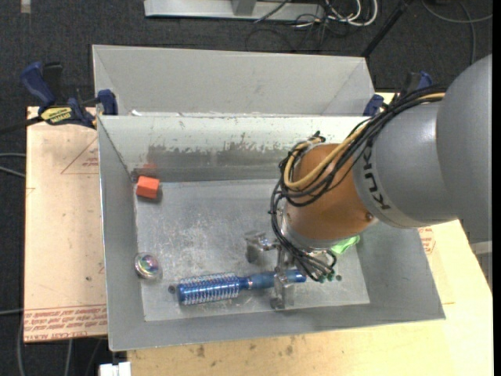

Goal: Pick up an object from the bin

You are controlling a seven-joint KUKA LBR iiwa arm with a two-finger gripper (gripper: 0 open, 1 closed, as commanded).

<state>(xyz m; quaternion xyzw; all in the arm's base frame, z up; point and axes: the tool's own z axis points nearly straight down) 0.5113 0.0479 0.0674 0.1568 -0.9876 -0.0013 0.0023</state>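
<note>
My gripper (268, 272) is low at the bin's front, right of the middle, and stands open. One finger (256, 249) is behind the handle of a blue hairbrush (210, 289) and the other finger (279, 294) is in front of it. The brush lies along the front wall with its bristled head pointing left; the handle end runs in between the fingers. The view does not let me tell whether the fingers touch the handle. A green thing (345, 246) peeks out from under the wrist at the right, mostly hidden.
A small orange block (147, 187) sits in the far left corner. A round shiny clear thing (146, 266) lies at the left near the front. The arm with its orange cover and cables hangs over the bin's right half.
</note>
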